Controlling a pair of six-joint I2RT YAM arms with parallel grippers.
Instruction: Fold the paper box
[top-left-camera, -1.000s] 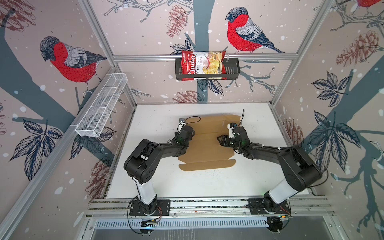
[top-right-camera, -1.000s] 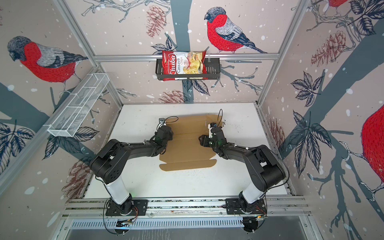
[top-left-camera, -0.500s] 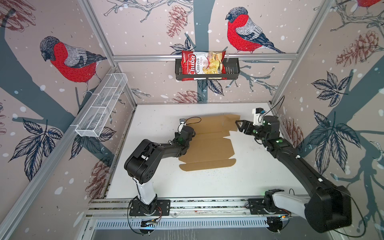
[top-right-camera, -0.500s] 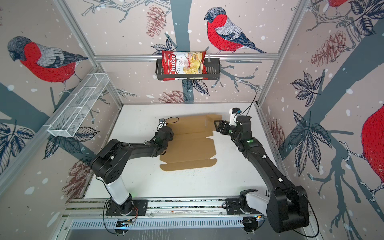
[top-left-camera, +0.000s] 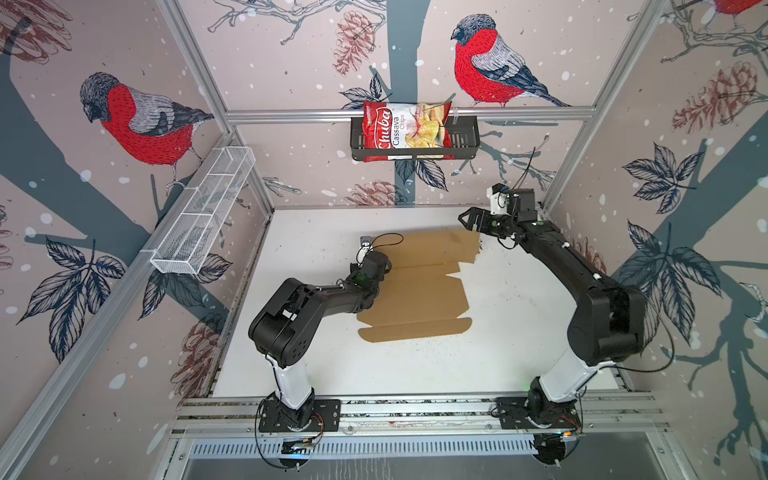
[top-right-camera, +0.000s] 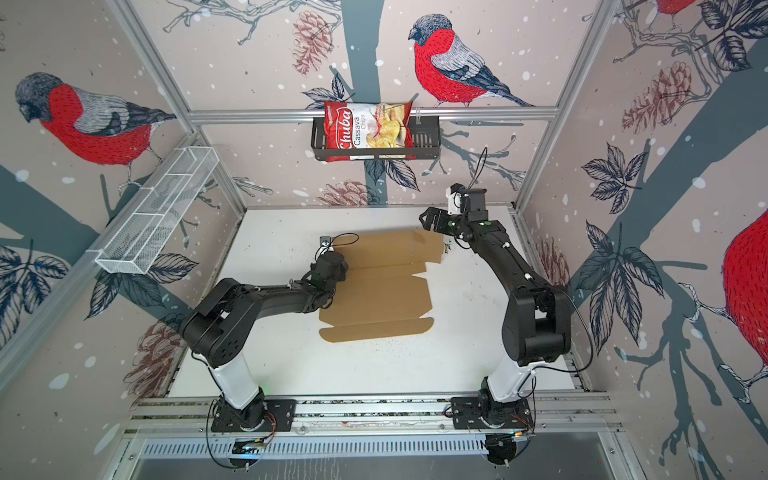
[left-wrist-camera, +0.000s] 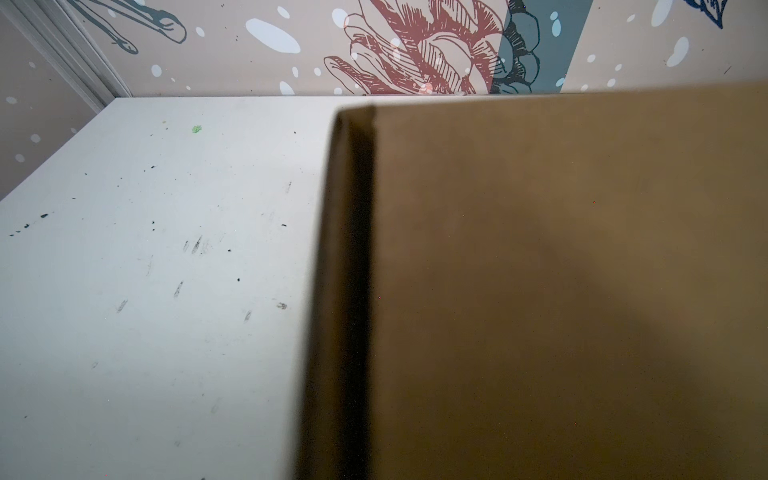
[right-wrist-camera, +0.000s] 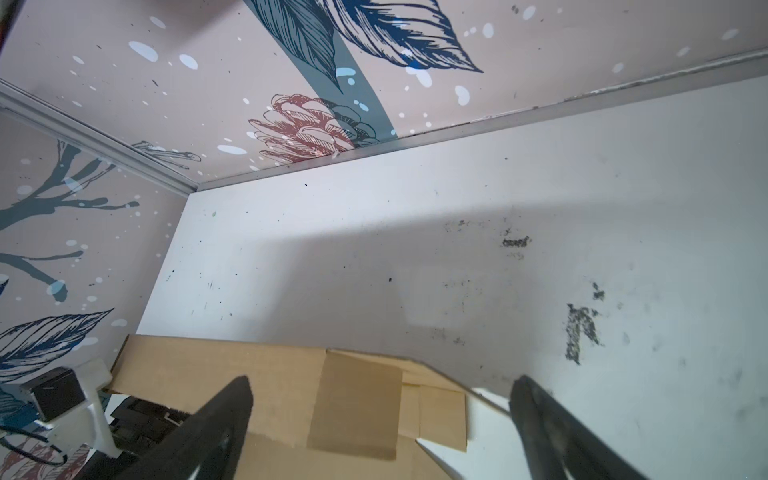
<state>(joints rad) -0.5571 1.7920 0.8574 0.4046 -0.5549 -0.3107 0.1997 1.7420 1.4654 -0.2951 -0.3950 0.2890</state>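
Observation:
The paper box (top-left-camera: 419, 291) (top-right-camera: 380, 291) is a flat brown cardboard sheet lying in the middle of the white table. My left gripper (top-left-camera: 372, 268) (top-right-camera: 330, 266) sits low at the sheet's left edge. Its fingers are hidden under the wrist, and it is shut. The left wrist view shows cardboard (left-wrist-camera: 540, 291) close up, with a dark raised edge. My right gripper (top-left-camera: 467, 219) (top-right-camera: 428, 218) (right-wrist-camera: 382, 382) hangs open above the sheet's far right corner, with nothing between its fingers. Below it, a small flap (right-wrist-camera: 357, 407) lies folded onto the sheet.
A red chips bag (top-left-camera: 405, 131) rests in a black basket (top-left-camera: 465, 143) on the back wall. On the left wall hangs a white wire shelf (top-left-camera: 203, 216). The table (top-left-camera: 332, 365) ends at a metal rail in front, and the side walls stand close.
My right gripper has left the sheet's right side, pulled back and up toward the far right corner, and opened wide. The left arm has stayed put.

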